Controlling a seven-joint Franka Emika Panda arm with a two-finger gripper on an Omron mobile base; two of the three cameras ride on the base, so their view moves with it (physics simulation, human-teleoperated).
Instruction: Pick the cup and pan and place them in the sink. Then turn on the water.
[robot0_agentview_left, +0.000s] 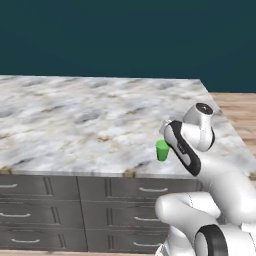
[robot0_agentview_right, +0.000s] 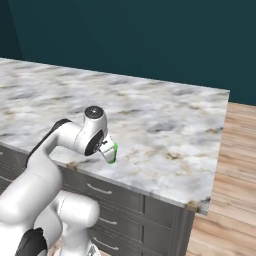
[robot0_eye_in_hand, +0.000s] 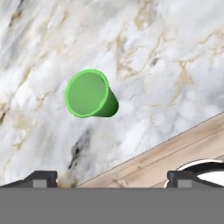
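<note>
closest to the cameras is the white arm (robot0_agentview_left: 210, 200), bent up off the base in front of the dark grey drawers (robot0_agentview_left: 60, 212) with their pale handles. its wrist folds forward over the front edge of the marble counter (robot0_agentview_left: 75, 120).

the gripper (robot0_eye_in_hand: 112, 177) hangs just above the counter near that front edge, and its jaws are spread wide with nothing between them; in the hand view the two dark fingertips (robot0_eye_in_hand: 41, 178) sit far apart at the bottom.

right past the hand is the cup (robot0_eye_in_hand: 91, 94), bright green, standing upright on the marble near the front edge with its open mouth up. it's free of the fingers. from the left base view the cup (robot0_agentview_left: 162, 149) pokes out just left of the wrist, and in the right base view only a sliver of green (robot0_agentview_right: 114, 151) shows beside the hand.

further off, wooden floor (robot0_agentview_right: 235, 165) runs past the counter's right end, and a dark teal wall (robot0_agentview_left: 125, 35) sits behind everything.
</note>
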